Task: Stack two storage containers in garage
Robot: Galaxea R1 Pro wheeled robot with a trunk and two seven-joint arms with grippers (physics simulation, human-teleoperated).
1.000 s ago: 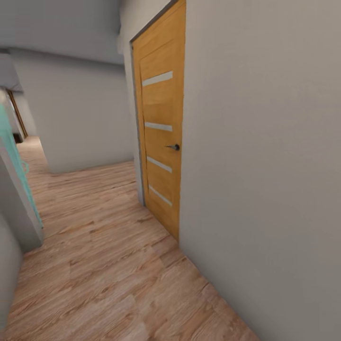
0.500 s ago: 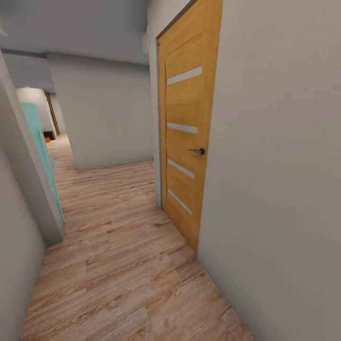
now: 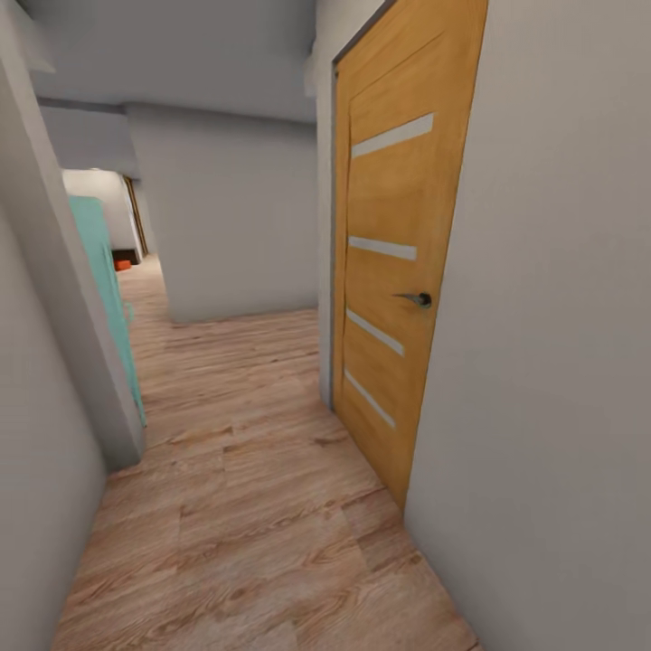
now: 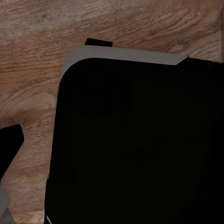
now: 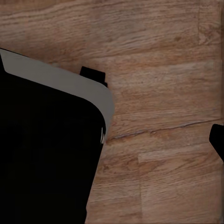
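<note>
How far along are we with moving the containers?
Nothing looks done yet. The robot is in a hallway on wood-plank floor, beside a closed oak door. A small orange object sits far down the corridor, too small to identify. Fetching, carrying and stacking both containers remain.

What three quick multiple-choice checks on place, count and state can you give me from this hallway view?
1. The oak door stands on which side of the head view?
A left
B right
C far end

2. How many frosted strips does it have?
A two
B four
C six

3. The door is
A shut
B wide open
C off its hinges

Answers: 1 B, it sits in the right wall beside the wood-plank floor. 2 B, four pale strips run down the leaf. 3 A, the leaf lies flush in its frame, handle facing the hallway.
</note>
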